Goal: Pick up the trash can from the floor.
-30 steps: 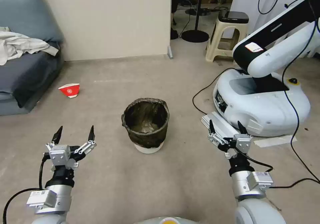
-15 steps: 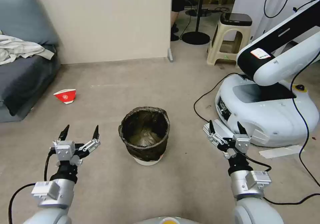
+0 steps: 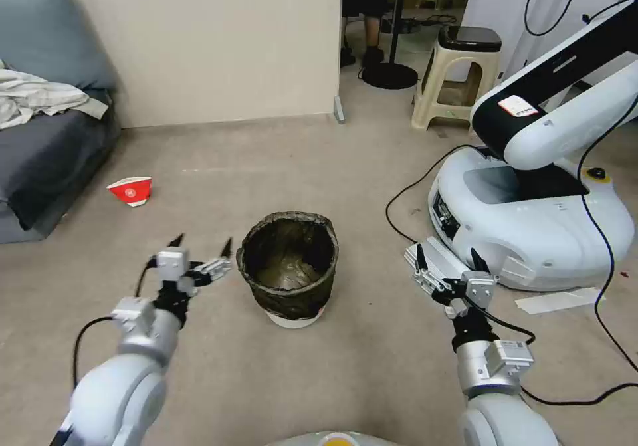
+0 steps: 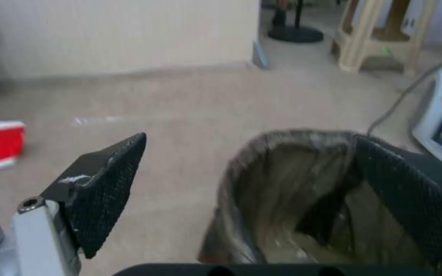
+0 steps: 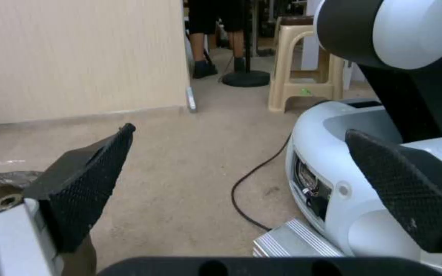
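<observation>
- on the floor (image 3: 372, 167), a flat beige-grey carpet, the trash can (image 3: 290, 268) stands upright, its long axis vertical and its open mouth pointing up, a crinkled dark bag folded over the rim and a white base showing below.
- the left gripper (image 3: 201, 252) hangs just beside the can's left rim, fingers spread apart and holding nothing; in the left wrist view one dark fingertip (image 4: 109, 180) sits over bare carpet while the other overlaps the can's mouth (image 4: 303, 191).
- the right gripper (image 3: 446, 265) hovers well to the right of the can, its jaws also spread and empty, between the can and a white robot base (image 3: 531, 213).
- a black cable (image 3: 405, 197) trails across the carpet toward that base.
- a small red-and-white paper bowl (image 3: 131, 190) lies on the carpet to the left, near a grey sofa (image 3: 46, 147) draped with pale cloth.
- a beige wall (image 3: 199, 40) closes the room behind; a beige plastic stool (image 3: 458, 74) stands beyond its end.
</observation>
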{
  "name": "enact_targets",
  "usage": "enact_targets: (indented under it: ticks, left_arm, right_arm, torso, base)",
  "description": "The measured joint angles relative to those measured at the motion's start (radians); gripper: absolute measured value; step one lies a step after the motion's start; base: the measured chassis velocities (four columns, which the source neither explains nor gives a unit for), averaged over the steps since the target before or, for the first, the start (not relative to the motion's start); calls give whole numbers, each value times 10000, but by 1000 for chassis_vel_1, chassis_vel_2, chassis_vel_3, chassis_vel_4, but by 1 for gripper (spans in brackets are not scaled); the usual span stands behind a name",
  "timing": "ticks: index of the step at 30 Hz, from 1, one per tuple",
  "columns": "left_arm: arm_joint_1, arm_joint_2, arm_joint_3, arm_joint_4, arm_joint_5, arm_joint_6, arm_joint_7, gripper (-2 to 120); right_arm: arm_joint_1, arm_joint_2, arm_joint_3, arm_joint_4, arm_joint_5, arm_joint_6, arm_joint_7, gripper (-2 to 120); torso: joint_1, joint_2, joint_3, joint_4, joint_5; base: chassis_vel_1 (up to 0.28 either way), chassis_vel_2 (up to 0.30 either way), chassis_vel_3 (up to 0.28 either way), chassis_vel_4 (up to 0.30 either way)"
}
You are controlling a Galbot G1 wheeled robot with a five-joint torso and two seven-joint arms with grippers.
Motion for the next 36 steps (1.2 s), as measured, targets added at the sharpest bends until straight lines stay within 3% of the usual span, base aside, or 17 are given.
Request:
enact_targets:
  ticks: [6, 8, 10, 12, 14, 19, 36]
  left_arm:
    - [-1194, 279, 1114, 657, -316, 694, -623, 100]
    - [-1733, 314, 1437, 865, -325, 1248, -1014, 100]
    - [-1833, 315, 1481, 896, -346, 1409, -1133, 100]
    - [-2141, 266, 1554, 995, -561, 2141, -1651, 100]
    - [-2218, 246, 1571, 1008, -671, 2344, -1789, 100]
    - [-2824, 139, 1873, 1241, -1447, 3686, -2480, 100]
    - [-3713, 11, 2497, 2353, -1619, 4279, -2636, 100]
  right_arm:
    - [-54, 23, 8, -14, -4, 8, 39, 100]
    - [-135, 33, 47, 34, -14, 13, 73, 100]
    - [-149, 27, 55, 38, -17, 15, 76, 100]
    - [-197, -17, 85, 43, -24, 31, 80, 100]
    - [-213, -25, 87, 43, -25, 35, 80, 100]
    - [-277, -79, 91, 29, -25, 50, 82, 100]
    - [-351, -44, 25, 6, -58, 75, 49, 100]
  torso:
    - [0, 0, 0, 1, 1]
    - [0, 0, 1, -3, -1]
    - [0, 0, 0, -3, 0]
    - [0, 0, 0, 2, 1]
    - [0, 0, 0, 4, 2]
    - [0, 0, 1, 0, 1]
    - [0, 0, 1, 0, 1]
  base:
    - [0, 0, 0, 0]
    - [0, 0, 0, 0]
    - [0, 0, 0, 0]
    - [0, 0, 0, 0]
    - [0, 0, 0, 0]
    - [0, 0, 0, 0]
    - [0, 0, 0, 0]
